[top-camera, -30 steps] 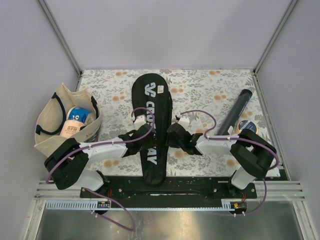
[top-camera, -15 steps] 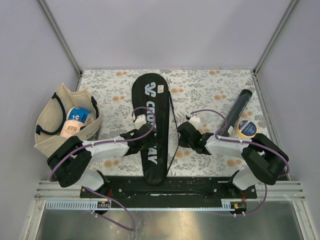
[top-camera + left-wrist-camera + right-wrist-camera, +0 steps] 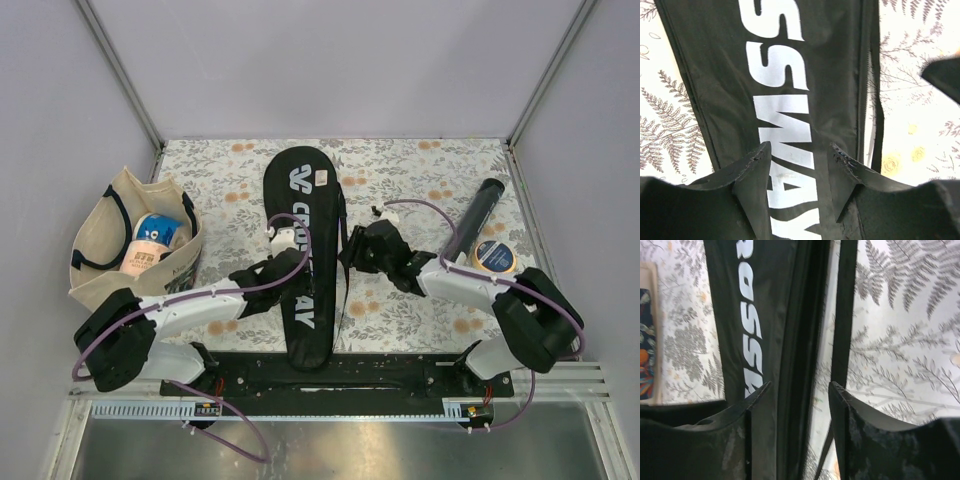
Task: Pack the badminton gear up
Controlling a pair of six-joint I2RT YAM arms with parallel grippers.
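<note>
Pincers, two: left pincer [image 3: 292, 268] and right pincer [image 3: 350, 252], both about half open, nothing gripped.

Beige cloth tote bag with dark handles [image 3: 95, 275]: far left of floral-patterned tabletop [image 3: 410, 165], mouth open, blue-and-white items inside.

Left pincer: poised over lower half of large black racquet-shaped fabric cover lettered "CROSSWAY" [image 3: 300, 195], fingers [image 3: 752, 170] either side of white letters "WAY"; contact with fabric not discernible.

Cover: flat at centre of tabletop, broad head toward far edge, narrow end at near edge between arm bases. Thin black strap [image 3: 844, 315] loose along its right side.

Right pincer: at cover's right edge, dark edge seam between fingers [image 3: 840, 405], strap running beside one of them.

Long black cylindrical tube [image 3: 475, 220]: right side of tabletop, lying diagonally, well apart from cover.

Round tape roll with blue centre [image 3: 493, 255]: just beside tube's near end, on its right.
</note>
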